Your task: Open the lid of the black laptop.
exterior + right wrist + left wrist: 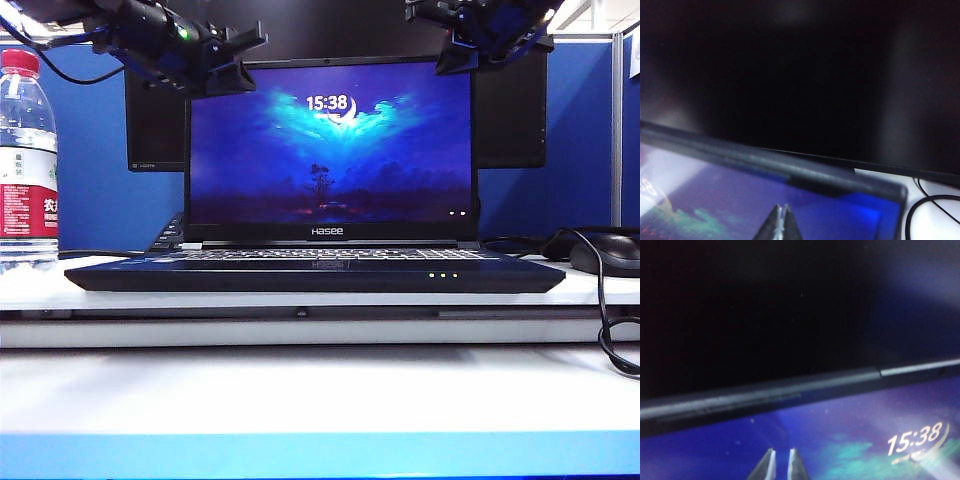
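Both tools (236, 58) (462, 50) flank upright lid's (330, 145) top.

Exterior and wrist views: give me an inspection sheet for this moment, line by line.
Surface: white desk, bare in front.
Job's things: black laptop with its lid upright, screen lit.
Clutter: water bottle at left, mouse at right.
Grippers: left gripper above the lid's top left corner, jaws slightly apart, holding nothing; right gripper above the top right corner, shut, empty.
Cables: black cable looping at right.
Surroundings: dark monitor behind, blue partition.
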### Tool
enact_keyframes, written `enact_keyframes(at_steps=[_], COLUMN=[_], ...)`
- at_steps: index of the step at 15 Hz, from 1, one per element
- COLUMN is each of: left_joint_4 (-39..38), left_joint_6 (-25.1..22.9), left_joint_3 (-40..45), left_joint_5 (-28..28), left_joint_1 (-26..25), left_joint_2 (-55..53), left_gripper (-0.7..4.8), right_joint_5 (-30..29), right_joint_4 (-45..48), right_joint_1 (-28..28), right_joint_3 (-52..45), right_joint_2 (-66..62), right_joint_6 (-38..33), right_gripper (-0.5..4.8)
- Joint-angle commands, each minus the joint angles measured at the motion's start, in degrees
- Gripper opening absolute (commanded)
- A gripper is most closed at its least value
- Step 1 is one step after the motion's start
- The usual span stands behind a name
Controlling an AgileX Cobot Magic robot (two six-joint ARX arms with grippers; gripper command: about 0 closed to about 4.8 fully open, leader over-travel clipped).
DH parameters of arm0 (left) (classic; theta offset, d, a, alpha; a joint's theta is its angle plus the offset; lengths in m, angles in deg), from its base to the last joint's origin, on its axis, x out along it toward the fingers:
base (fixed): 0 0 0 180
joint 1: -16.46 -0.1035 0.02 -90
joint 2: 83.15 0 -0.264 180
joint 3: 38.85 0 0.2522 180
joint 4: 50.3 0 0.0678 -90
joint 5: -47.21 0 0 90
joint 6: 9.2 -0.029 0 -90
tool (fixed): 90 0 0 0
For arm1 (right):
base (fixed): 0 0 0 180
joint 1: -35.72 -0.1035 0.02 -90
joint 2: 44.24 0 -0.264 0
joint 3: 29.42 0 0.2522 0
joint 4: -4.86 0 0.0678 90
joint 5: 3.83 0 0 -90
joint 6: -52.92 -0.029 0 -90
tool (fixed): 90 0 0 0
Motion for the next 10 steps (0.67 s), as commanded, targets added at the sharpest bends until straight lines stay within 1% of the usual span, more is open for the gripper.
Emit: enact_keyframes(at_steps=[1,2,4,7,9,10], left_joint_4=[-2.64,-4.26,-10.49,-19.69,-24.79,-26.64], left_joint_6=[0.66,0.76,0.83,0.37,0.11,-0.11], left_joint_3=[-0.31,-0.31,-0.31,-0.33,-0.33,-0.33], left_joint_5=[-3.45,-6.25,-13.70,-28.00,-32.46,-33.00], left_joint_1=[-0.15,-0.15,-0.13,-0.13,-0.13,-0.11], left_joint_2=[0.96,1.66,3.98,6.91,8.50,9.27], left_gripper=[0.53,0.53,0.53,0.52,0.53,0.53], right_joint_5=[-2.05,-3.26,-6.12,-10.75,-12.09,-12.46], right_joint_4=[-1.51,-2.78,-7.15,-13.27,-17.57,-19.65], right_joint_1=[0.02,0.00,-0.04,-0.07,-0.07,-0.11], right_joint_3=[0.44,0.44,0.44,0.42,0.42,0.42], right_joint_2=[0.37,0.79,2.84,7.67,11.19,12.92], right_joint_6=[-0.20,-0.33,-0.33,-0.31,-0.26,-0.07], right_gripper=[-0.01,-0.01,-0.01,-0.01,-0.01,-0.01])
